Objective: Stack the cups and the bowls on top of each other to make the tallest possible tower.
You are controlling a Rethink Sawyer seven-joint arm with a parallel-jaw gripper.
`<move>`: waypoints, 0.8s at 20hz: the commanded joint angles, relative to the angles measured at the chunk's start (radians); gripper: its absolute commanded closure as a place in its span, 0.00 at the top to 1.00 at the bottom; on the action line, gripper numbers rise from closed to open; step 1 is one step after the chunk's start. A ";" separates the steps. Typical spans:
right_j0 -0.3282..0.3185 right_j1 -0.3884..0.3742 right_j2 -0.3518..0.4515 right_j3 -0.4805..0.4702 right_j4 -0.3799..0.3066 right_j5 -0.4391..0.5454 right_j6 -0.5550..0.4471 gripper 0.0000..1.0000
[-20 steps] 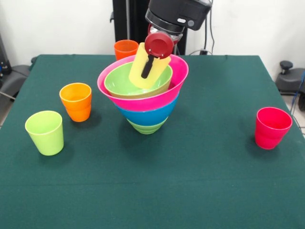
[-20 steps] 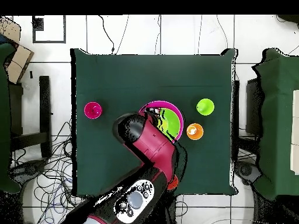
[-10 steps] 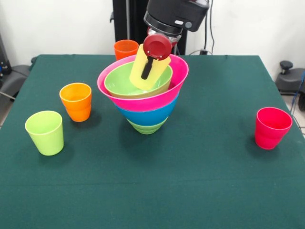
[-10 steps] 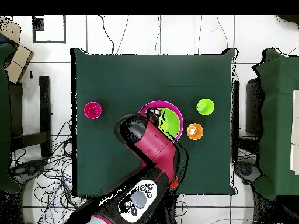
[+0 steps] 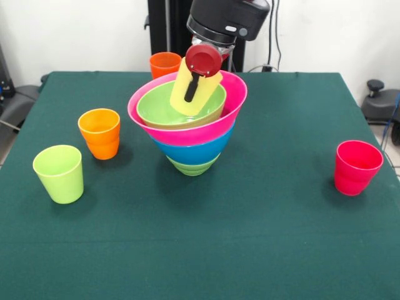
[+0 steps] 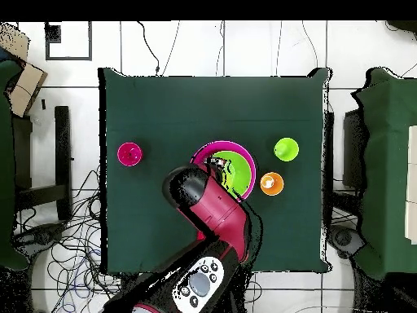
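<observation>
The gripper is hanging over the tower, clamped on a pale yellow cup that is tilting with its lower end inside the small light green bowl; one dark finger is lying down the cup's near face, and the gripper's own red housing is at the yellow cup's upper end, its round face toward the camera; directly below the gripper the small green bowl is sitting in the pink bowl, which is resting in the blue bowl, with a light green bowl at the bottom on the green table; just behind and left of the gripper an orange cup is standing upright; well left of it, nearer the camera, a second orange cup and a lime green cup are standing apart from each other; far to its right a pinkish-red cup is standing alone; in the overhead view the arm is covering part of the tower, so the gripper itself is hidden there.
</observation>
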 commanded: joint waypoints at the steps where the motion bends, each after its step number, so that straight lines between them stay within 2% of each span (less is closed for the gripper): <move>1: -0.026 -0.008 0.165 0.050 -0.049 -0.050 0.072 0.00; 16: -0.039 -0.017 0.180 0.056 -0.056 -0.062 0.065 0.00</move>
